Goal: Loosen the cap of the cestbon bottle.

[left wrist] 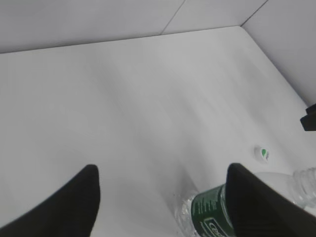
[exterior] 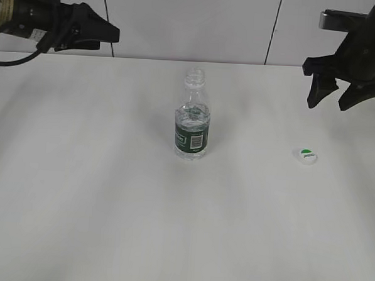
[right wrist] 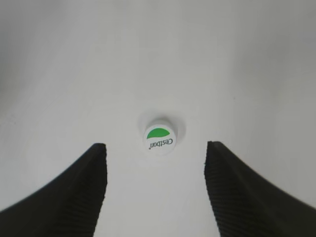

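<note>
The cestbon bottle stands upright mid-table, clear and ribbed with a dark green label, its mouth bare. It also shows at the lower right of the left wrist view. The white cap with its green half-circle lies flat on the table to the bottom right of the bottle. It shows in the right wrist view and, small, in the left wrist view. My left gripper is open and empty, raised at the far left. My right gripper is open and empty, hovering above the cap.
The white table runs to a pale panelled wall at the back. A black cable hangs from the left arm at the far left edge.
</note>
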Robot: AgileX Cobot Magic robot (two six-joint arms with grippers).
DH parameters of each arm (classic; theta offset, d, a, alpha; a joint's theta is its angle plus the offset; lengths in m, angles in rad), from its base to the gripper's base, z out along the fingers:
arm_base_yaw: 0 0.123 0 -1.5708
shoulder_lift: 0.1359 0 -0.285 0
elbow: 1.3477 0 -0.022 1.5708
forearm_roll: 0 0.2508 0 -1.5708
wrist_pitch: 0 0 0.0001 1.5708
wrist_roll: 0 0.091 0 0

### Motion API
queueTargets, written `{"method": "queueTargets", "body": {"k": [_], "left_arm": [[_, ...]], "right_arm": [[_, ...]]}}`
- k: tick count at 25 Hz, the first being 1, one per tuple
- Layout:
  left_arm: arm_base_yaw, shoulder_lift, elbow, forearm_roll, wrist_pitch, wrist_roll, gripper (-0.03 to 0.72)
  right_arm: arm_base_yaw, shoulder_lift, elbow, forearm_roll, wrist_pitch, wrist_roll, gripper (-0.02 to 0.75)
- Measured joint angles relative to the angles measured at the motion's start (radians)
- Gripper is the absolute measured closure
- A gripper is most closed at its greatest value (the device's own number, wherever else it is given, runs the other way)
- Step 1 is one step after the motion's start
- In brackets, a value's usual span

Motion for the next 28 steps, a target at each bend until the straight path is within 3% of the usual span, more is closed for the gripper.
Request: {"method": "queueTargets", "body": {"k": [11, 20, 28], "left_arm": [[0.164, -0.001, 0.0, 0.007, -0.286, -0.083, 0.242], [0.171, -0.011, 0.0, 0.008, -0.35, -0.1, 0.242], [0.171, -0.055, 0.0, 0.008, -0.352, -0.103, 0.242]], "right_arm": [[0.0, -0.069, -0.041, 0.001, 0.223, 0.0, 0.265], [0.027, -0.269, 0.02, 0.0, 0.235, 0.0, 0.265], [0.078, -0.569, 0.259, 0.005, 0.24, 0.0, 0.265]]}}
